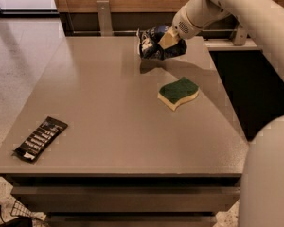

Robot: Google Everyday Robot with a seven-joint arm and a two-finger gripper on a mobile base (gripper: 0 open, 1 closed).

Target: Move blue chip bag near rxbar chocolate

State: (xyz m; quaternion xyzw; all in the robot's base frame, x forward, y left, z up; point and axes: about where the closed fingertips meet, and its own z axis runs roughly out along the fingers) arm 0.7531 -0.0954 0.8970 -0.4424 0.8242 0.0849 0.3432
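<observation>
The blue chip bag (153, 43), dark blue and crumpled with white lettering, hangs a little above the far side of the table and casts a shadow below it. My gripper (169, 40) is shut on the bag's right side. The rxbar chocolate (40, 138), a flat black wrapper with white text lines, lies near the table's front left corner, far from the bag.
A green and yellow sponge (178, 92) lies on the grey table (109, 103) right of centre, in front of the bag. My arm (236, 4) reaches in from the upper right. A metal post (104, 15) and a wooden wall stand behind the table.
</observation>
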